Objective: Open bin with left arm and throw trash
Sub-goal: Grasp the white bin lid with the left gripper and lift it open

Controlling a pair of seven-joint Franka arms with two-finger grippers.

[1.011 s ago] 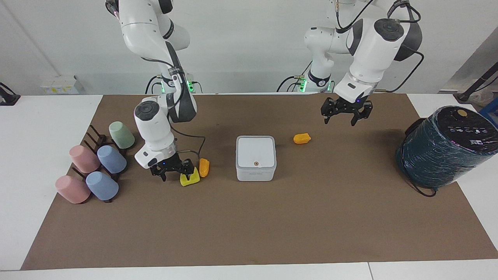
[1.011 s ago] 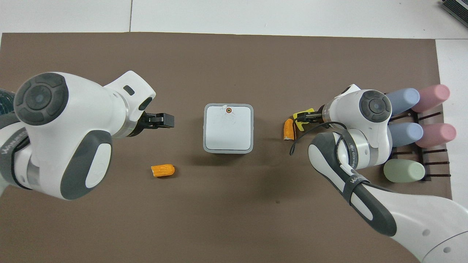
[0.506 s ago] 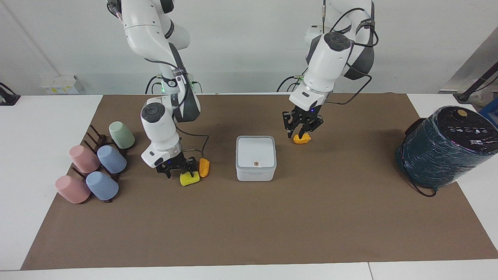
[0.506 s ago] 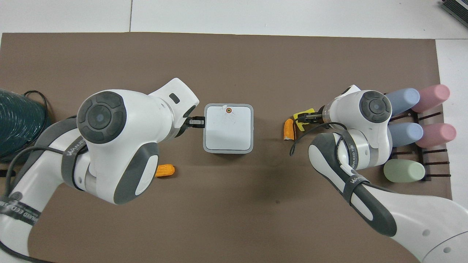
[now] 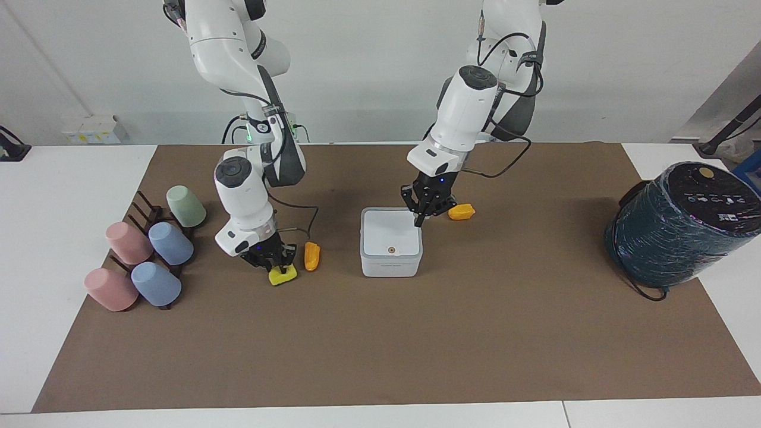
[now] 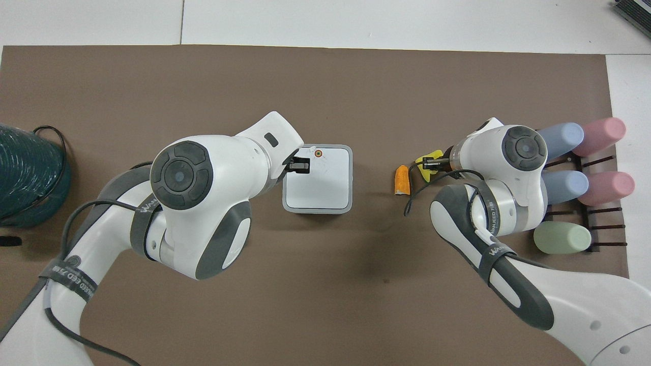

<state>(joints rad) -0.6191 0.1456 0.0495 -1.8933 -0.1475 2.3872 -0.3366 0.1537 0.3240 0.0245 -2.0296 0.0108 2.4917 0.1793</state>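
The white square bin (image 5: 390, 241) stands mid-table with its lid down; the overhead view shows it (image 6: 325, 185) with the orange dot (image 6: 318, 152) at the edge farthest from the robots. My left gripper (image 5: 418, 217) is low over the lid's corner toward the left arm's end, also seen from overhead (image 6: 300, 165). An orange piece (image 5: 461, 211) lies beside the bin there. My right gripper (image 5: 274, 264) is down at the table, closing on the yellow piece (image 5: 283, 276) (image 6: 430, 163). The second orange piece (image 5: 311, 255) (image 6: 402, 179) lies beside it.
A big dark teal wrapped cylinder (image 5: 684, 223) (image 6: 25, 173) stands at the left arm's end. Pastel cups (image 5: 170, 242) (image 6: 562, 238) lie on a dark rack (image 5: 142, 208) at the right arm's end, close to the right arm's wrist. A brown mat (image 5: 380, 345) covers the table.
My left gripper swung in from the left arm's end, passed by the orange piece and came down over the bin's lid corner. My right gripper is closing on the yellow piece.
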